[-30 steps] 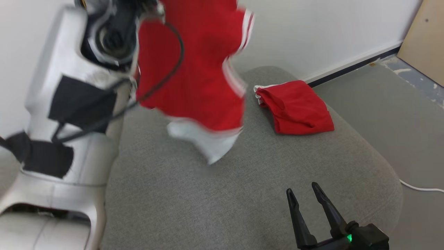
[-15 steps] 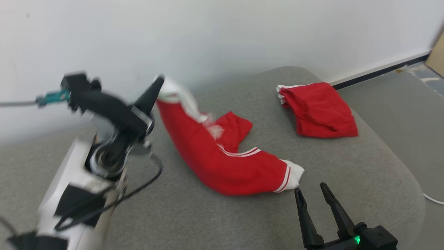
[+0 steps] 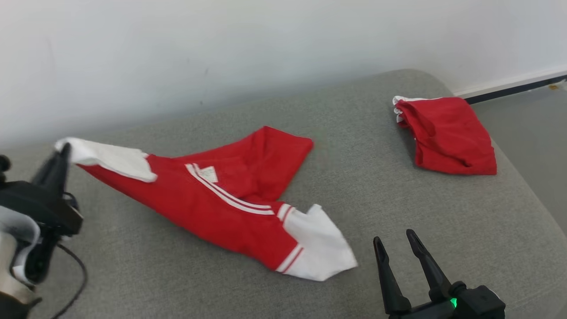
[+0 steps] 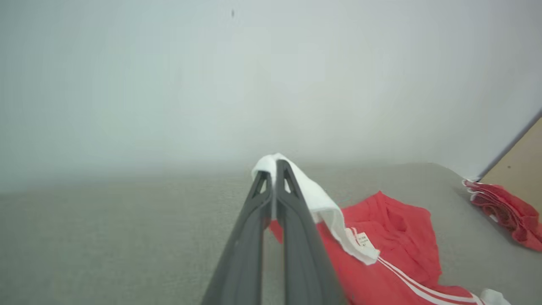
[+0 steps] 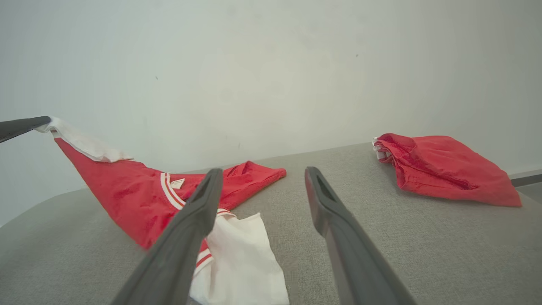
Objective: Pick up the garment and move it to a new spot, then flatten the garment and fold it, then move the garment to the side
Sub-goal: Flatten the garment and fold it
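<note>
Pinching one white end of the garment [image 3: 221, 208], the left gripper [image 3: 61, 157] is clamped tight on it at the far left of the cushion [image 3: 398, 199], so that end's lifted while the rest trails down and lies across the grey top toward the middle. Right gripper [image 3: 392, 237] hovers with fingers spread, holding nothing, just beside the garment's other white end. A folded red piece [image 3: 449, 135] sits well apart near the right edge.
</note>
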